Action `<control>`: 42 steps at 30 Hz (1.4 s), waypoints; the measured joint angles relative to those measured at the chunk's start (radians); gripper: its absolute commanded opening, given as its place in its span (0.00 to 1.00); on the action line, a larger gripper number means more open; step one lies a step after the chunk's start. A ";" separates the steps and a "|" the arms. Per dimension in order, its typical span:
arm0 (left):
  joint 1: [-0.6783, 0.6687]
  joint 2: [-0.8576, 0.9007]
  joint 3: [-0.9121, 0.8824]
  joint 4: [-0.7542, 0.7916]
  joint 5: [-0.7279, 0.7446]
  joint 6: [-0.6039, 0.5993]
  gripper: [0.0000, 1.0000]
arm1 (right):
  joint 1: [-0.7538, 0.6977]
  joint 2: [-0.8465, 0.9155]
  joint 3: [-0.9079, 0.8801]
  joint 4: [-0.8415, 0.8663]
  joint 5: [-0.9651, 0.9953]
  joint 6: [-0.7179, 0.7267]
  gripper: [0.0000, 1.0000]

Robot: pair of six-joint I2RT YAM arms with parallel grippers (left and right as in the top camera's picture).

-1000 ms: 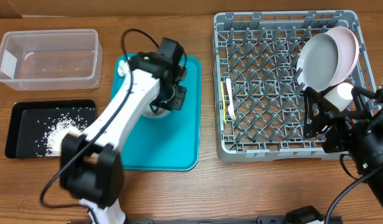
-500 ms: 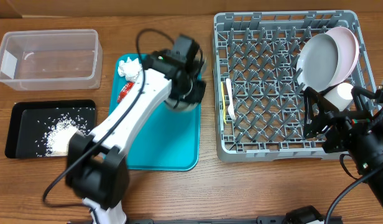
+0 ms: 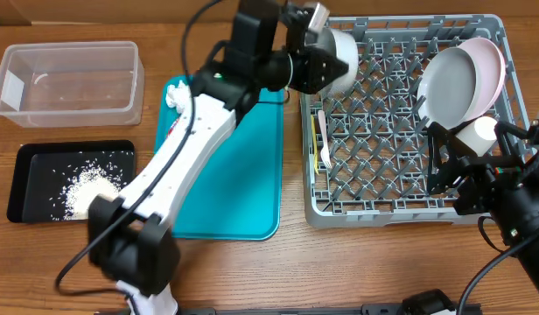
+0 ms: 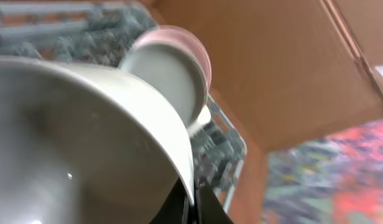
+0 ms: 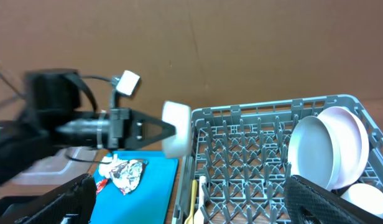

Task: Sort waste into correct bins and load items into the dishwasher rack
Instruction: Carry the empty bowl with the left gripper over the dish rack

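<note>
Small grey bowl [image 3: 341, 54] hangs over our dishwasher rack's [image 3: 374, 210] far left corner, left gripper [image 3: 322, 66] clamped on its rim.

The small grey bowl [image 3: 339, 54] hangs tipped on its side above the far left corner of the dishwasher rack [image 3: 383, 210]; grey dish [image 3: 446, 87] and pinkish plate [image 3: 491, 66] stand on edge at its right; yellow spoon [image 3: 314, 136] and white fork [image 3: 323, 149] lie along its left wall; rice [image 3: 84, 188] heaps in the black tray [image 3: 24, 210].

No text, label, brand or number is legible in my three views; my left wrist view is blurred.
</note>
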State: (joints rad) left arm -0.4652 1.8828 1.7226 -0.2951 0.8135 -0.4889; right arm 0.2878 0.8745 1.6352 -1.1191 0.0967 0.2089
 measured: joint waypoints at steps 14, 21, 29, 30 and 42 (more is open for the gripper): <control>-0.011 0.186 -0.013 0.288 0.217 -0.188 0.04 | 0.000 0.000 0.000 0.001 0.000 0.000 1.00; -0.011 0.220 -0.013 0.358 0.238 -0.182 0.04 | 0.000 0.000 0.000 0.001 0.000 0.000 1.00; -0.011 0.313 -0.019 0.692 0.245 -0.295 0.04 | 0.000 0.000 -0.001 0.001 0.000 0.000 1.00; -0.011 0.318 -0.019 0.717 0.246 -0.317 0.04 | 0.000 0.000 -0.001 0.001 0.000 0.000 1.00; -0.023 0.442 -0.021 0.880 0.245 -0.508 0.04 | 0.000 0.000 -0.001 0.001 0.000 0.000 1.00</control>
State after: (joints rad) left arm -0.4877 2.3249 1.7016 0.5854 1.0588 -0.9970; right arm 0.2878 0.8742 1.6344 -1.1183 0.0963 0.2089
